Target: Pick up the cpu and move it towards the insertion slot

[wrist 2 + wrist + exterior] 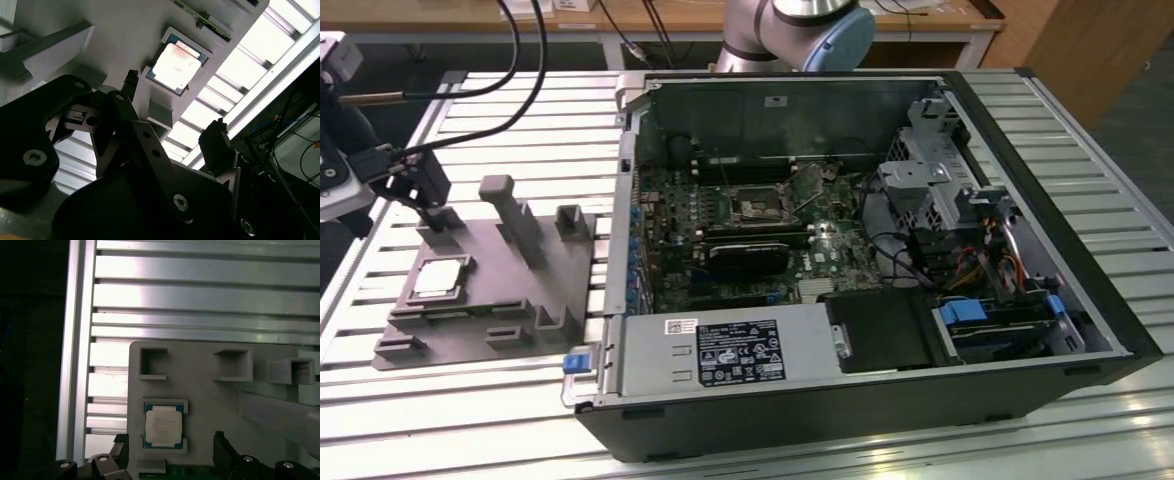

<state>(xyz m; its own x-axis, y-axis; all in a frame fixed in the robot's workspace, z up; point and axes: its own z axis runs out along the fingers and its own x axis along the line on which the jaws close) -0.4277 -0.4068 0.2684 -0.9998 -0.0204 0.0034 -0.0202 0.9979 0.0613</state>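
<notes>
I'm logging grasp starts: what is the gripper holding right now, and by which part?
Nothing is held. The gripper has its jaws open near the chip, which lies untouched in its recess in the grey holder.

A slatted aluminium table (1087, 115) gleams, a wooden desk (440, 20) behind it

1. I see the cpu (440, 278) lying in a fixture (487, 315) recess on the worktop (507, 110).
2. The case (1121, 320) stands beside it, toward the exterior view's right.
3. The slot (758, 207) sits inside the case.
</notes>
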